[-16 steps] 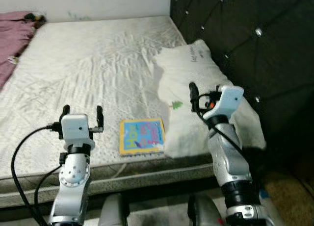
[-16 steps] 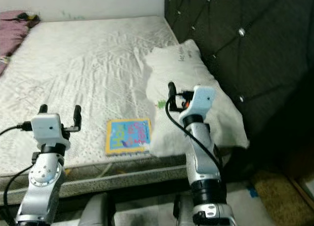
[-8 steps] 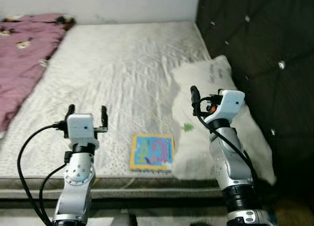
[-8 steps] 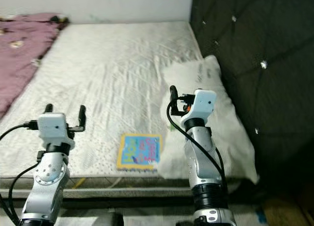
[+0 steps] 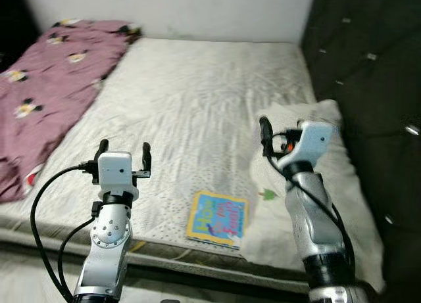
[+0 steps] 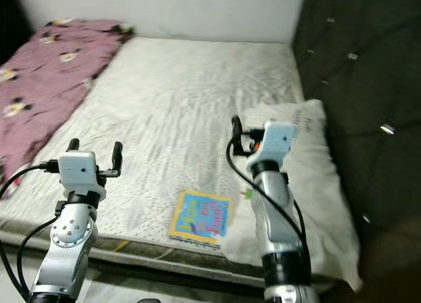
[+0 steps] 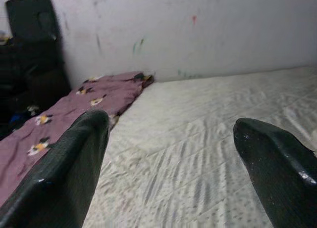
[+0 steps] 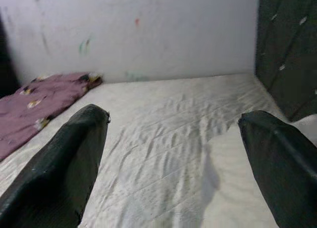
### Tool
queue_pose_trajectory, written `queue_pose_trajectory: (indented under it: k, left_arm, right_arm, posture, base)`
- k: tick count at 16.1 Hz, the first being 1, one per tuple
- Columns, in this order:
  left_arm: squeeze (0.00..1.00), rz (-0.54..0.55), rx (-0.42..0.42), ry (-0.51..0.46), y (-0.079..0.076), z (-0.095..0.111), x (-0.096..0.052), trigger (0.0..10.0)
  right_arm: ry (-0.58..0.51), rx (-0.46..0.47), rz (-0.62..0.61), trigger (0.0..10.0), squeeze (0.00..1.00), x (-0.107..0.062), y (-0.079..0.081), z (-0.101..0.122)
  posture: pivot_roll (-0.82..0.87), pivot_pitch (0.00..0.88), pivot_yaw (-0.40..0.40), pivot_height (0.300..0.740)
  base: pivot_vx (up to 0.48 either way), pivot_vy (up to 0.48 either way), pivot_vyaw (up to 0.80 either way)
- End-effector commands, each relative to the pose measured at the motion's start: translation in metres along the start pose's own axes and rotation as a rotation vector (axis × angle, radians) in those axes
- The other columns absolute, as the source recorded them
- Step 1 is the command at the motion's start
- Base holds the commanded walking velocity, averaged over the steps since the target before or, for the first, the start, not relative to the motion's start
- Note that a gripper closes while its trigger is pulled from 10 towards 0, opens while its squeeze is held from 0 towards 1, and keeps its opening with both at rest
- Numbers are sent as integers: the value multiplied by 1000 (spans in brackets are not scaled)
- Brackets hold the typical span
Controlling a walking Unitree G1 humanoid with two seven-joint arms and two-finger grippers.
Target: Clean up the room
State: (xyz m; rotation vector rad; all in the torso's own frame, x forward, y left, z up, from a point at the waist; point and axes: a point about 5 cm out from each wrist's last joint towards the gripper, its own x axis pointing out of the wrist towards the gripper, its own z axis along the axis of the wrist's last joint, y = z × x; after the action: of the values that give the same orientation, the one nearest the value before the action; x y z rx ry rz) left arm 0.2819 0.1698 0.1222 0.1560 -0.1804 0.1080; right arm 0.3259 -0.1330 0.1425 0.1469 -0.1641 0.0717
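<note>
View swung left — purple blanket (image 5: 49, 93) exposed; book (image 5: 218, 219) unmoved.

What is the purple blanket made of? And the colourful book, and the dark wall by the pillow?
Purple blanket: soft matte cloth, it seems; it rumples. Colourful book: probably paper or card; flat, printed cover. Dark wall: padded, buttoned fabric or leather-look; cannot tell which.

You get soft, dim indoor light; head views slightly motion-blurred; headboard (image 5: 368, 66) side dark; wrist-view fingers (image 7: 64, 173) out of focus.
</note>
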Motion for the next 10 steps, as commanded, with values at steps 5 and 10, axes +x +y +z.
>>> queue_pose_trajectory:
  k: [5,10]
  left_arm:
    - [0,-15,-23,50,-4,-11,-7,10000]
    - [0,69,25,130,36,-27,-35,10000]
  right_arm:
    - [17,-25,-42,10000,0,-8,-3,-4]
    - [102,-182,-61,10000,0,-45,-22,-26]
  posture:
    - [-8,17,38,740]
    - [-15,28,47,740]
  base:
    - [0,0,0]
    - [0,0,0]
